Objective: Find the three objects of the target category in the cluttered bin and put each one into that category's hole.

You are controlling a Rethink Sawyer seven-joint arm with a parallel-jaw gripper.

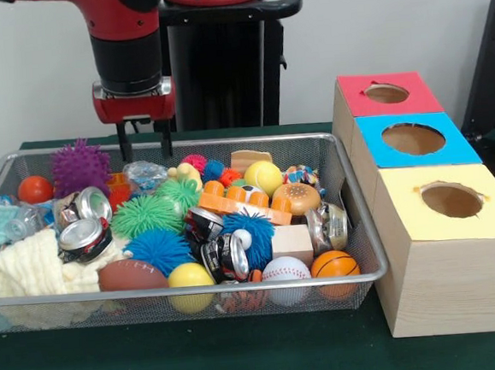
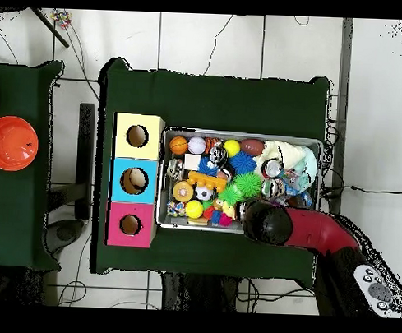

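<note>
The wire bin [image 1: 354,228] is packed. At its front rim there's a brown football [image 1: 131,274], a yellow ball [image 1: 190,276], a baseball [image 1: 285,270] and a mini basketball [image 1: 334,265] in a row. Behind them are crushed cans [image 1: 85,235], a blue spiky ball [image 1: 156,246], two green spiky balls [image 1: 146,213], a wooden block [image 1: 292,241], a toy burger [image 1: 297,198] and an orange plastic piece [image 1: 232,205]. At the back are a purple spiky ball [image 1: 80,166], an orange ball [image 1: 34,189] and a yellow-green ball [image 1: 263,177]. A cream cloth [image 1: 31,269] is bunched up at one end.

Just beside the bin are three wooden boxes in a row, each with a round hole: red top [image 1: 388,94], blue top [image 1: 413,138] and yellow top [image 1: 450,199]. In the overhead view something pale sits inside the blue one; the other two just look dark.

The gripper [image 1: 144,140] hangs over the bin's back edge near the purple spiky ball, its fingers [image 1: 126,143] spread apart with nothing between them. From overhead the arm [image 2: 305,230] covers that corner of the bin, so what's under it is hidden. The small stuff deep in the pile is too jumbled to identify.
</note>
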